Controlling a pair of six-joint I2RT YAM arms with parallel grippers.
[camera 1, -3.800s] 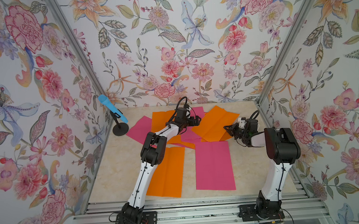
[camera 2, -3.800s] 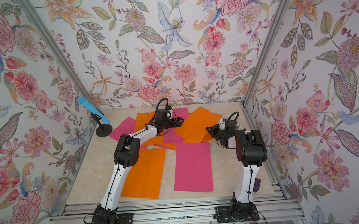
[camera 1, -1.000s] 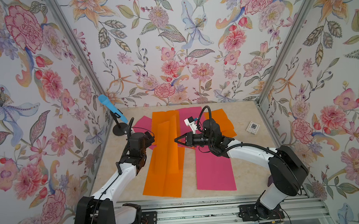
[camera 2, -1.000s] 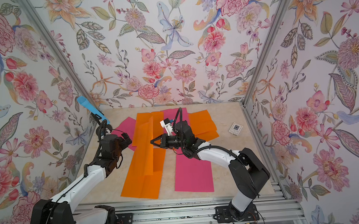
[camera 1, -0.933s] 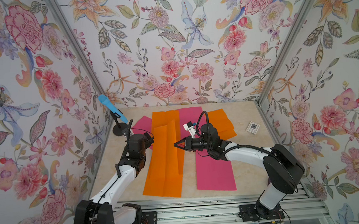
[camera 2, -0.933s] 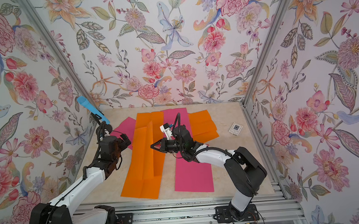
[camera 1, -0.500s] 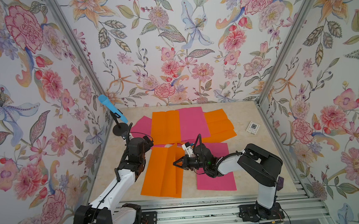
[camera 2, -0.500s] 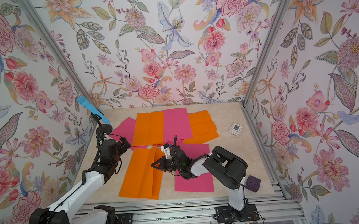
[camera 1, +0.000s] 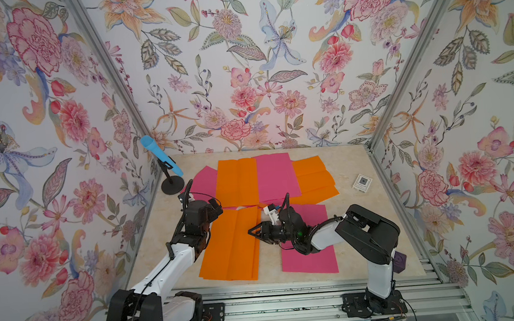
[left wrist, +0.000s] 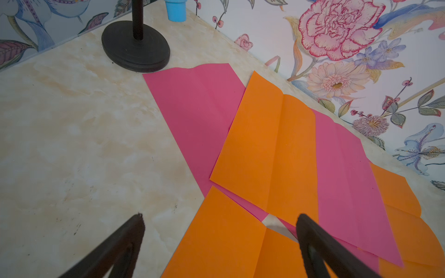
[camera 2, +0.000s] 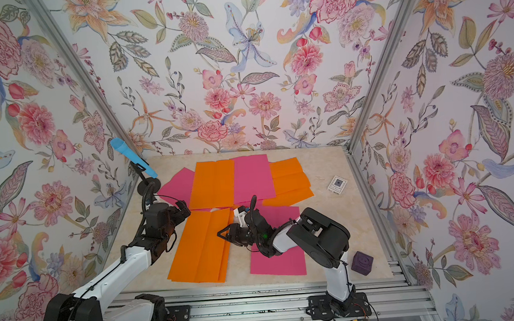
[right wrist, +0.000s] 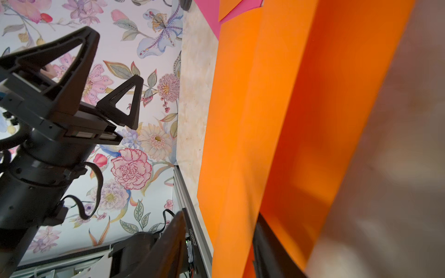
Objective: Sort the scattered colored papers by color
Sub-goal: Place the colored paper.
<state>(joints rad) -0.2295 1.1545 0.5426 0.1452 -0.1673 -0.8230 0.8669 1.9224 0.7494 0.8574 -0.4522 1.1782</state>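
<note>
Right wrist view: your right gripper has its jaws parted around the near orange paper's edge; your left gripper, spread wide, hovers above its corner.

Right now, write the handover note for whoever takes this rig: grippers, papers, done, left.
Left gripper: open, empty, over the orange pile's far corner.
Right gripper: jaws apart at that pile's edge facing the pink sheet, clamping nothing.
Done: orange pile started near left; pink sheet lies near right.
Back row, mixed and overlapping: outer pink, tall orange, centre pink, angled oranges.
Left: back oranges onto the orange pile, back pinks onto the pink sheet.
</note>
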